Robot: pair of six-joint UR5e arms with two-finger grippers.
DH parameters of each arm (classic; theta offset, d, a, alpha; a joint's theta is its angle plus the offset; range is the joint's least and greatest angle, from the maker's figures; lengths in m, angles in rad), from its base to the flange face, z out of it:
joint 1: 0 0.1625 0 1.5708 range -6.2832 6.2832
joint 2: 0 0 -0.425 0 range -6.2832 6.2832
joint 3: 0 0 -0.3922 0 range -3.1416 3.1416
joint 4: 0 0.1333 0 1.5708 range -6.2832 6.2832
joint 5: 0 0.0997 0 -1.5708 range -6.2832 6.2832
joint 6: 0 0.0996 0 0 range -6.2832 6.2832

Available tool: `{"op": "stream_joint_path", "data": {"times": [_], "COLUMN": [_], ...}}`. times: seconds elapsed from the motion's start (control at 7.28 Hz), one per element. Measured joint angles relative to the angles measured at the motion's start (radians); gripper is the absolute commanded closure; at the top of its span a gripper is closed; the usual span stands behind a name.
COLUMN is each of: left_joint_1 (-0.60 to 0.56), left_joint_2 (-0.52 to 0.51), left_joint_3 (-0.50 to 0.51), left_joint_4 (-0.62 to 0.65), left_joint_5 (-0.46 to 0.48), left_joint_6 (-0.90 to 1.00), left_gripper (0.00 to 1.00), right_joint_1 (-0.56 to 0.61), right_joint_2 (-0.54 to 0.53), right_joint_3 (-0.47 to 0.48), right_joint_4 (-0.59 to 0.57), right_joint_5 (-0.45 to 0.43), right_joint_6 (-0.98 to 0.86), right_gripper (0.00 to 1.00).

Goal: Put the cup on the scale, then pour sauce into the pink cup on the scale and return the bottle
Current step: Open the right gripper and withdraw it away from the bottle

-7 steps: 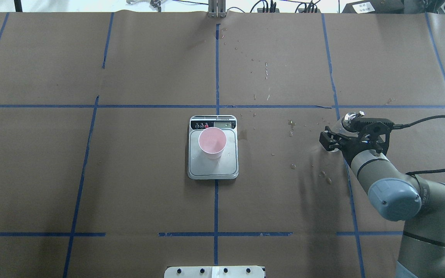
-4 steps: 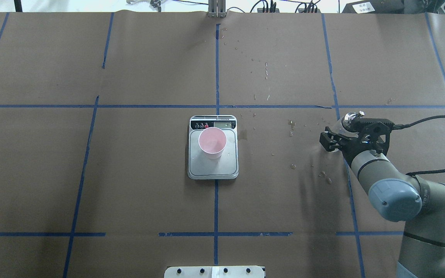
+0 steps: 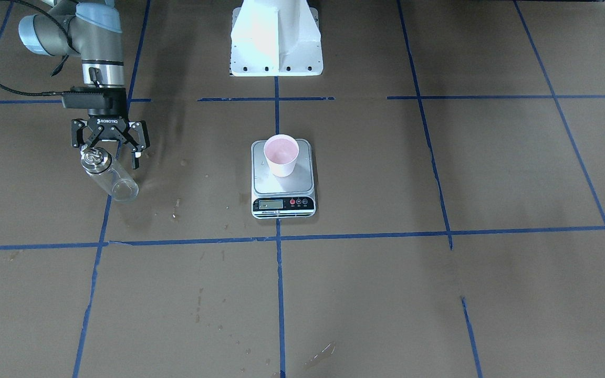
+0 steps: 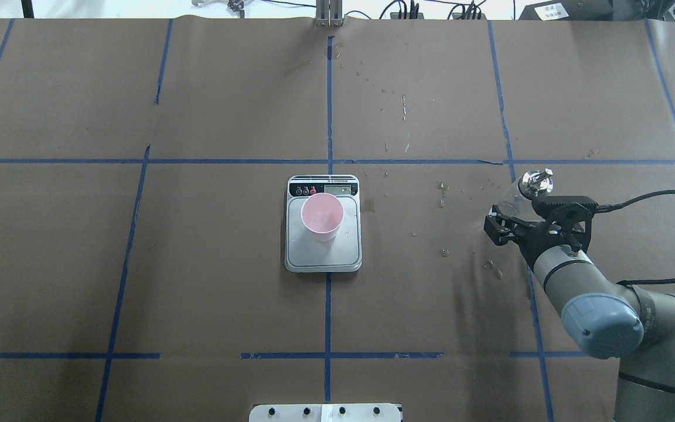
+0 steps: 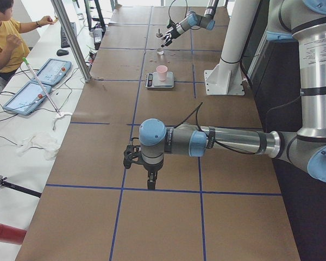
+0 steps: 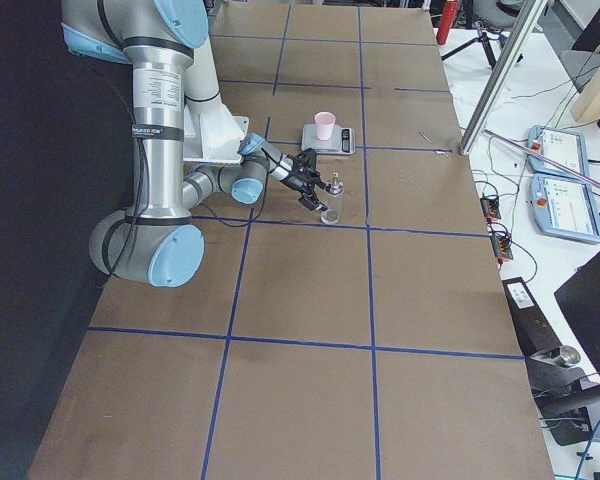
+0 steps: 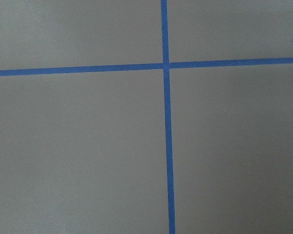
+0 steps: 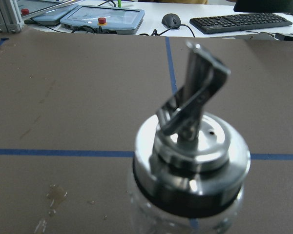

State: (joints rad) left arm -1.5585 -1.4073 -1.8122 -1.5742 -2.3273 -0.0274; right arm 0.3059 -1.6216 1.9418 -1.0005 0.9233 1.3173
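The table (image 4: 226, 105) is covered with brown paper, marked into large squares by blue tape lines (image 4: 328, 117). Small spots (image 4: 442, 189) dot the paper right of centre, possibly wet, though the view is too coarse to be sure. Along the table's far side runs a white bench (image 5: 11, 163) with two blue-framed tablets (image 5: 26, 98), a black keyboard (image 8: 241, 20) and a mouse (image 8: 173, 19). A slanted aluminium post (image 5: 70, 38) rises beside it. The light is bright and even.

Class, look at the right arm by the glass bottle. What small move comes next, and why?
Probably draw the right gripper further back from the clear glass bottle with a silver spout cap: its jaws stand open, the bottle stands upright on the table, and the gripper has already begun retreating.
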Motion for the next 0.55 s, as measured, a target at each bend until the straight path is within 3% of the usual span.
{"op": "stream_joint_path", "data": {"times": [0.55], "left_joint_1": [0.000], "left_joint_2": [0.001], "left_joint_3": [-0.001], "left_joint_4": [0.000], "left_joint_5": [0.000], "left_joint_6": [0.000], "left_gripper": [0.00], "right_joint_1": [-0.058], "right_joint_2": [-0.117], "right_joint_3": [0.069], "right_joint_4": [0.007], "right_joint_5": [-0.045], "right_joint_6": [0.010], "right_gripper": [0.00]}}
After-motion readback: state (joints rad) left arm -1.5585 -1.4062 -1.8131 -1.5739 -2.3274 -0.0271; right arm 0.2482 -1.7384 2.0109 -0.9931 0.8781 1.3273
